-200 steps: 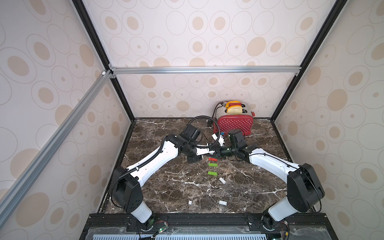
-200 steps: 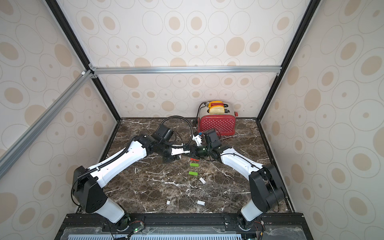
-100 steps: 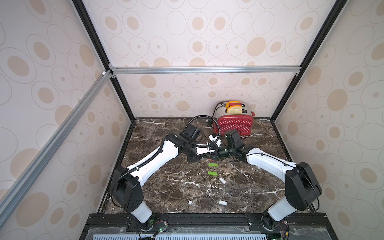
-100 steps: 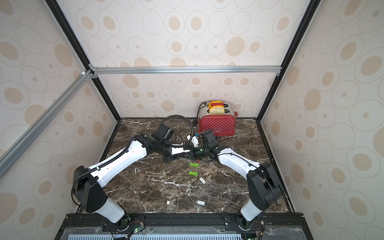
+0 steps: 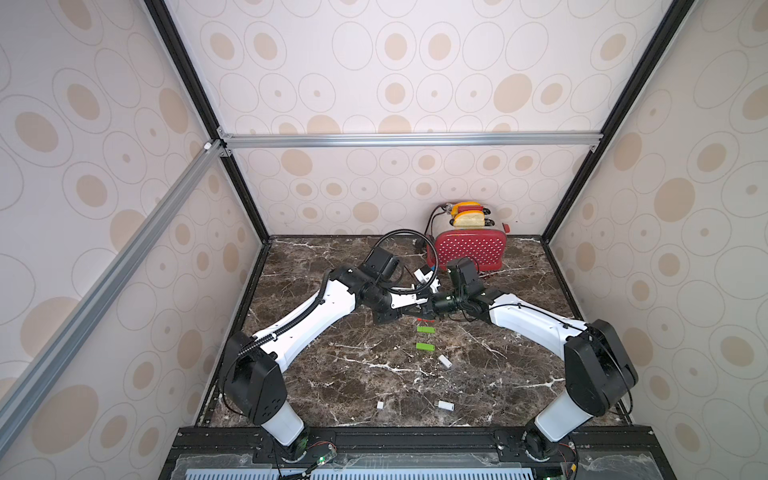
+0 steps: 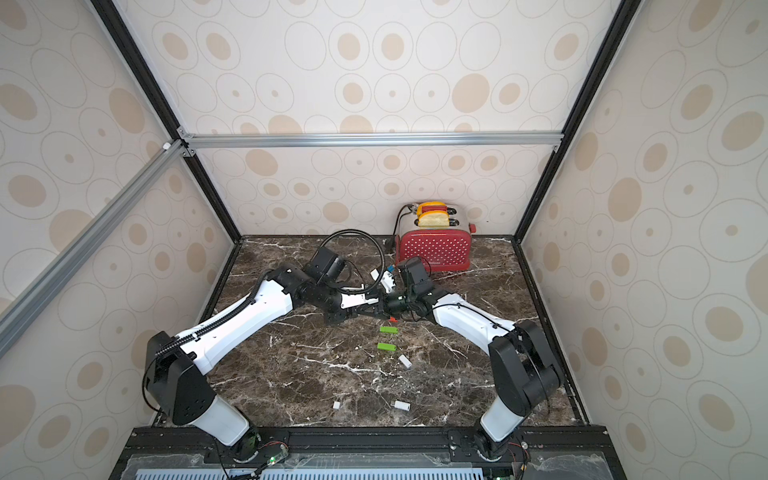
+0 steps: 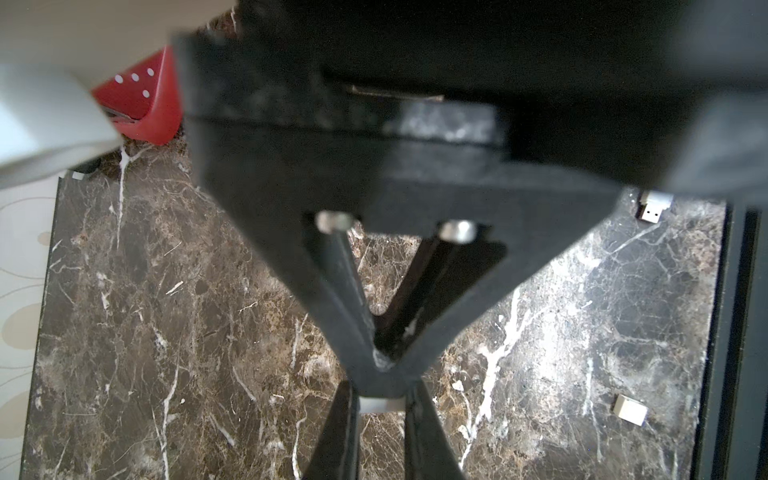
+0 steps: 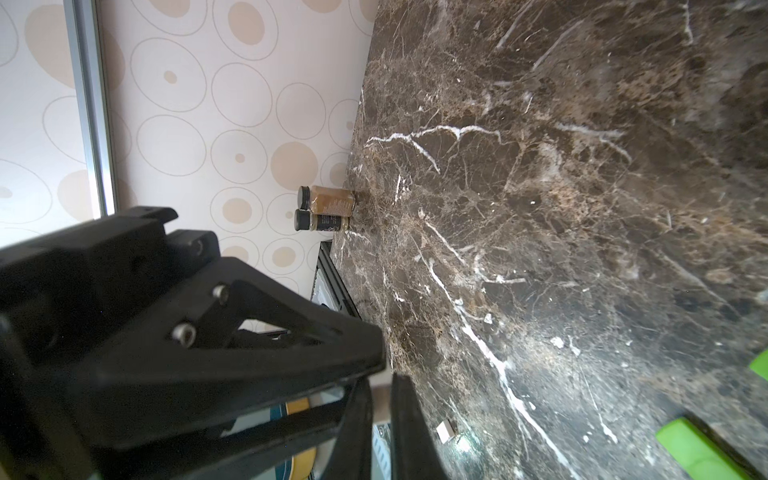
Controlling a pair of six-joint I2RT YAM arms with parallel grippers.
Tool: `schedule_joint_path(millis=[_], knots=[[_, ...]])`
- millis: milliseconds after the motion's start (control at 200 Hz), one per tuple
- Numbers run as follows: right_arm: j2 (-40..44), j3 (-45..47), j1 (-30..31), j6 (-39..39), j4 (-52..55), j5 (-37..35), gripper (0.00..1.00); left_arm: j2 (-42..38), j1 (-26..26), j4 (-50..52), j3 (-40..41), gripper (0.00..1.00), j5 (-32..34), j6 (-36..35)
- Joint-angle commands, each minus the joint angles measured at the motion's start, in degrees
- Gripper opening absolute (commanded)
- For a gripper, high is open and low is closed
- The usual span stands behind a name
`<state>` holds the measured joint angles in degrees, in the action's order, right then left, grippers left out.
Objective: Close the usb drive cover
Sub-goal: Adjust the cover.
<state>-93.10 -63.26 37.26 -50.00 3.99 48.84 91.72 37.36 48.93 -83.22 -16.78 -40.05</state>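
Pinching a white usb drive (image 7: pixel 380 406), left end effector (image 7: pixel 382 401) hovers.

With twelve o'clock at the back wall of the desk (image 5: pixel 332 374), the toaster (image 5: pixel 471 251) stands at one o'clock against that wall. The left tool (image 7: pixel 381 399) and right tool (image 7: pixel 381 365) meet tip to tip just behind the middle, with a usb drive (image 7: pixel 380 404) between the left fingers. At their six o'clock lies a second drive (image 5: pixel 425 330), a third drive (image 5: pixel 425 346) just before it, and a small piece (image 5: pixel 445 361) at its five. Near the front edge a cap (image 5: pixel 380 404) lies at seven and a fourth drive (image 5: pixel 445 404) at five.
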Motion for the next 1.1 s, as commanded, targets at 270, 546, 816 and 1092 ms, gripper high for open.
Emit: schedule_joint_path(millis=[270, 546, 816, 1092], knots=[[0.72, -0.02, -1.47, 3.24, -0.83, 1.59, 0.05, -1.36, 0.16, -0.32, -0.8, 0.48, -0.93, 0.74], [4.63, 4.81, -6.57, 6.86, -0.95, 4.56, 0.05, -5.24, -9.82, 3.63, 1.29, 0.63, -18.16, 9.77], [4.63, 6.44, -6.67, 1.35, -10.01, 7.29, 0.05, -0.02, -17.58, -9.54, 5.59, 0.52, -49.88, 38.71], [4.78, 5.88, -6.63, -3.32, -15.08, 8.95, 0.05, 4.37, -18.65, -22.85, 8.72, 0.51, -61.45, 50.75]])
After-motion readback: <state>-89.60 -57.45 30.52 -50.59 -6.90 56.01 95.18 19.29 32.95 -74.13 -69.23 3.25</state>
